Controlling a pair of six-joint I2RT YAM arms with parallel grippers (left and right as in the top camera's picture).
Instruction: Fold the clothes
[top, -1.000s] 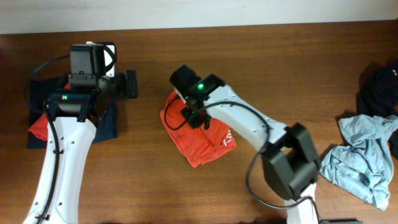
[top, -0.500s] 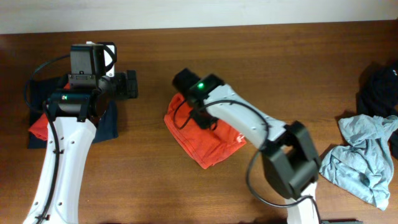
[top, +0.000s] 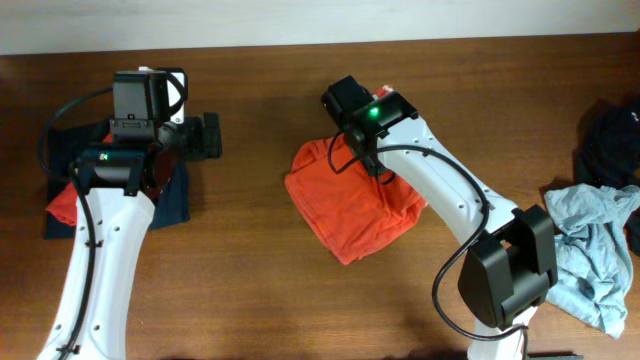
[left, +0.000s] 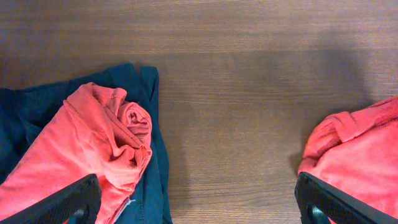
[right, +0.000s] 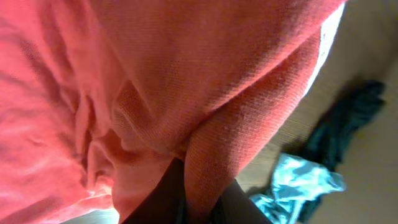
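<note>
Toward the far edge of the desk my right gripper pinches the red-orange T-shirt; I see my left gripper spread wide

Brown wooden table — pale wall strip along far edge.

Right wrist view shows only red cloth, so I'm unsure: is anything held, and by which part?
Right gripper pinches the red-orange T-shirt by a bunched fold near its far edge; left gripper holds nothing.
</note>
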